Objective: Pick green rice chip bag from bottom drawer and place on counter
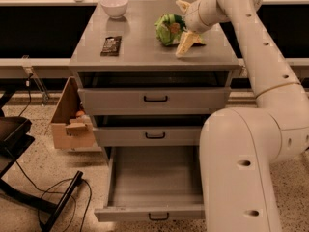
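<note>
- One white arm (270,57) is reaching in from the right over the grey tabletop (140,50).
- Below, the bottom drawer (149,211) is standing pulled out.
- On the tabletop's right rear part, the green chip bag (168,29) is lying.
- Over the bag's right part, the claw (181,28) is hovering with its fingers (186,40) spread apart.
- Further left, a white bowl (114,6) and a dark packet (111,45) are sitting.
</note>
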Motion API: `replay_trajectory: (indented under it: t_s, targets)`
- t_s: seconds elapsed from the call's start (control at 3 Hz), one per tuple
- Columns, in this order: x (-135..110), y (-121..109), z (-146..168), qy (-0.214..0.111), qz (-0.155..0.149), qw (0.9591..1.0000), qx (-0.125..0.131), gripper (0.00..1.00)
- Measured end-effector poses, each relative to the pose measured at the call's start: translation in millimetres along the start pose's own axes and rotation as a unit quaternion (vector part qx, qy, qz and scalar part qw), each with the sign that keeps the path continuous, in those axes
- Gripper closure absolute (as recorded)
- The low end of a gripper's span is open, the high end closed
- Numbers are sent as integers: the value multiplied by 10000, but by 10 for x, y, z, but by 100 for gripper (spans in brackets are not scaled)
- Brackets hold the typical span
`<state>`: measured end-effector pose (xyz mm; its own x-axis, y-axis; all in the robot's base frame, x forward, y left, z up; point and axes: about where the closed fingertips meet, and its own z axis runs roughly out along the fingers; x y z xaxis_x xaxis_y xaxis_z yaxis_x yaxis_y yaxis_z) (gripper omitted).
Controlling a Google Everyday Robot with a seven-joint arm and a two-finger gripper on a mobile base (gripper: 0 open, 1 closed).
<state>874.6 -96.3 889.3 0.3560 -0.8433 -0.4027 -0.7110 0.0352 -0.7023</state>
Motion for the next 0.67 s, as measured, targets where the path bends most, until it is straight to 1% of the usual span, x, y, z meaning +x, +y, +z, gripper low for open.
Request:
replay_trajectory:
  t_s: [0.33,0.67]
  targets:
    - [-16,-223,-555,346,208,9991,157,0]
    - [8,-593,-1490,857,648,9911,791,0]
